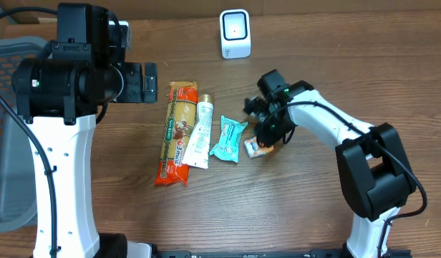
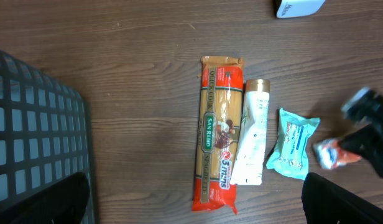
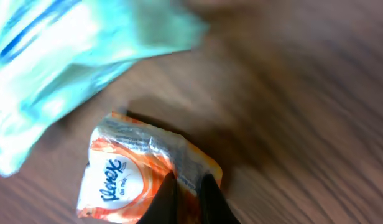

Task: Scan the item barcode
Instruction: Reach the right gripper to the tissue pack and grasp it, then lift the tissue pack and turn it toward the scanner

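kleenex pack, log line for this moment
right gripper: shut on kleenex pack edge | left gripper: open, empty | scanner: apart from pack

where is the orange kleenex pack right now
In the overhead view the orange Kleenex pack lies right of centre, just right of the teal packet, pinched at its edge by the right claw.

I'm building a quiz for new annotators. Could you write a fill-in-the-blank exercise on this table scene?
The right gripper is shut on the orange tissue pack, which carries the brand name ____.
Between the pasta packet and the teal pack lies a white ____.
The jaws of the left gripper stand ____.
Missing words: Kleenex; tube; open.
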### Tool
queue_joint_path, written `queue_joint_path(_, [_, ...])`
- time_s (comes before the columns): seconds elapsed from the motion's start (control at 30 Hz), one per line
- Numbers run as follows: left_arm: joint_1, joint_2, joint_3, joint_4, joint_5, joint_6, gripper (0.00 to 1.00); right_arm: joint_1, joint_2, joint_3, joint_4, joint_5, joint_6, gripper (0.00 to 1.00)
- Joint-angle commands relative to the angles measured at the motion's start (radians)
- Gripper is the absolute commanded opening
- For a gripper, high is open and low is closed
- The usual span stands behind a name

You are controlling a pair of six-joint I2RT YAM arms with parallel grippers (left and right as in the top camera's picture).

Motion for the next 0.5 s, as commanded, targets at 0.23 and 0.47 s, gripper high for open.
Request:
queue_joint_path(0.23, [-0.006,0.006,0.008,0.002,-0.002,0.019,1.0,-0.225,0.0,0.182,-0.112,-0.226,0.698,0.05])
queue_joint_path(0.47, [-0.006,0.006,0.008,0.002,-0.002,0.019,1.0,-0.267,0.002,0.166,-0.121,-0.322,0.727,0.23])
